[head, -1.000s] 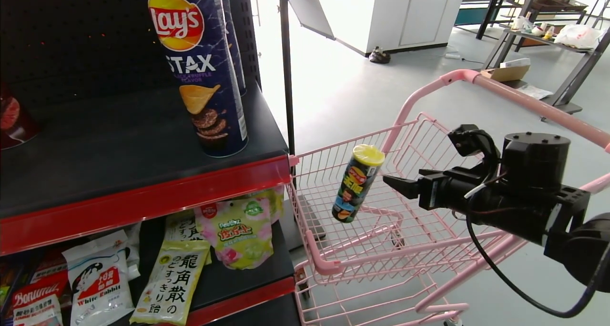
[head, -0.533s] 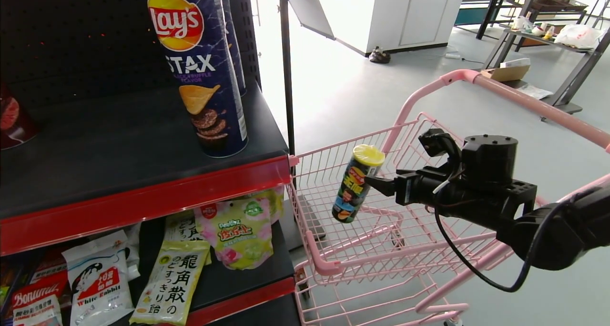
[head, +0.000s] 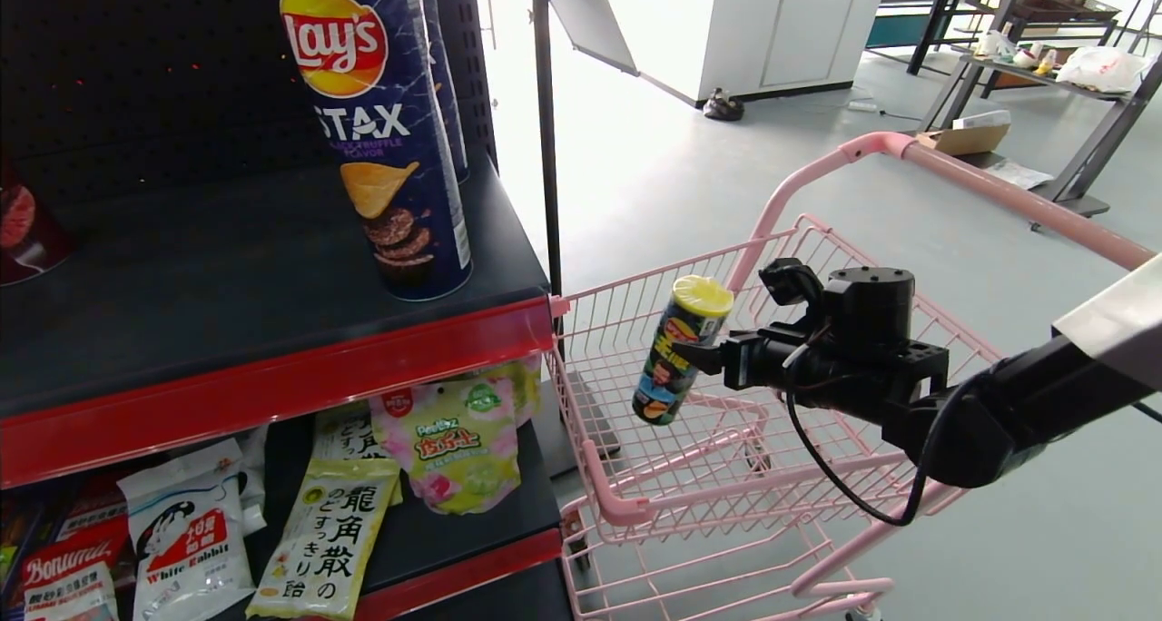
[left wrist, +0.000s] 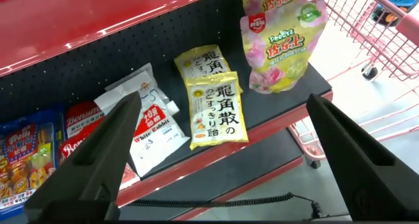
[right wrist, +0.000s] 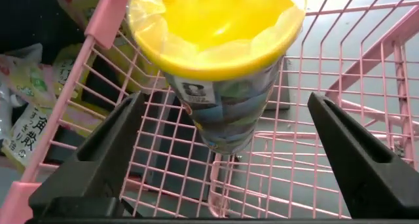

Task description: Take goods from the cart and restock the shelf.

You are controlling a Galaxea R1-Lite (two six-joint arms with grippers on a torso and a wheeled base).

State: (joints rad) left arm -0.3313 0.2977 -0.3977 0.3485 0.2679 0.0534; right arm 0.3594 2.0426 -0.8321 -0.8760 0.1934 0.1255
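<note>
Heads up, your right gripper (right wrist: 222,103) is spread wide either side of the small yellow-lidded chip can (head: 667,380), which stands in the pink cart (head: 626,317) basket mid-frame, so I'd guess an off-centre squeeze knocks it over in the basket.
</note>
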